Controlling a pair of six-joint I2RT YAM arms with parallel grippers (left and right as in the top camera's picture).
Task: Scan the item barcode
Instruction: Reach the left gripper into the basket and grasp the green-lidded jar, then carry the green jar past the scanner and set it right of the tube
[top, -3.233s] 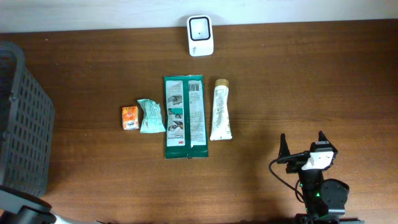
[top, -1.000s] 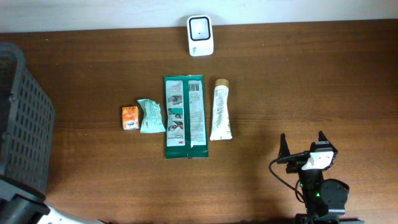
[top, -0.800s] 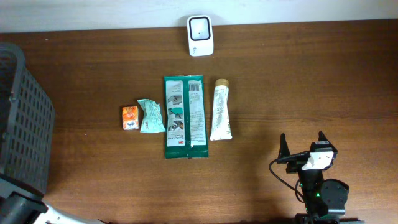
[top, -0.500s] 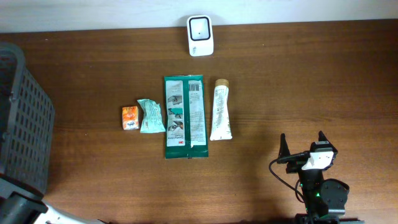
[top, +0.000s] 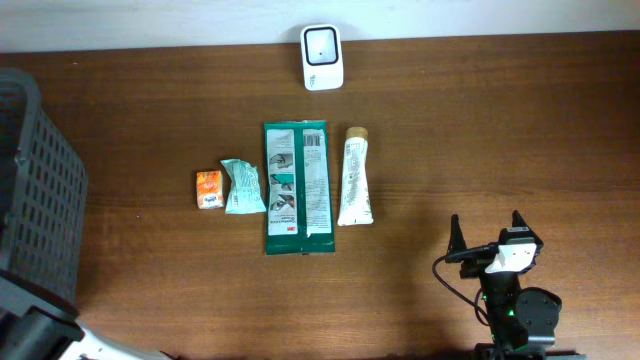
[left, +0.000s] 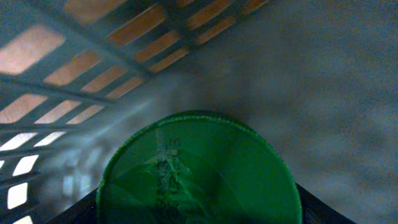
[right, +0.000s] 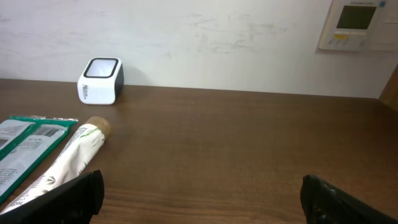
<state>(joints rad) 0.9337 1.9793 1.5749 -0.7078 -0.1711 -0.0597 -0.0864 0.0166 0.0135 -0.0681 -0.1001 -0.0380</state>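
The green round lid (left: 199, 168) lies in the basket (top: 40, 190), well left of the scanner (top: 322, 44), filling the gap between the dark tips of the left claw (left: 199, 211). The view is too close and dim to tell whether they pinch it or only straddle it. The grip should seat squarely on the lid's sides, then lift straight clear of the basket wall and bring it face-on to the scanner. The right claw (top: 487, 226) stands wide and empty, well to the scanner's near right.
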